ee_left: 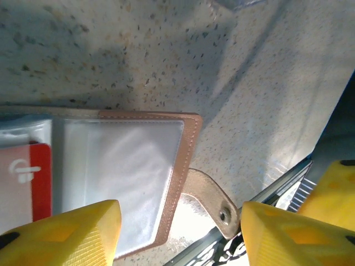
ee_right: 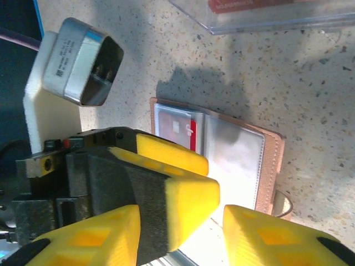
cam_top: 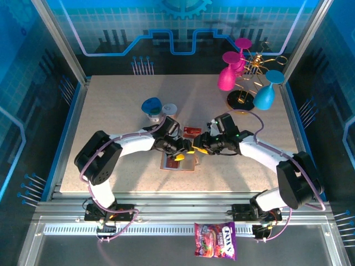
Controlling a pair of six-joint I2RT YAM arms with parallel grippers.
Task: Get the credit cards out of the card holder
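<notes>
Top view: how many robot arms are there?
2. The left arm bends in from the left of the table, the right arm from the right; both meet above the card holder. None seems hidden.

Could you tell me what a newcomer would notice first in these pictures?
The left gripper and right gripper meet, yellow jaws apart, over the open card holder at the table's middle, a red card showing in its clear sleeve. At the far right, pink goblets and a teal goblet hang on a gold rack. A candy bag lies past the near edge.
</notes>
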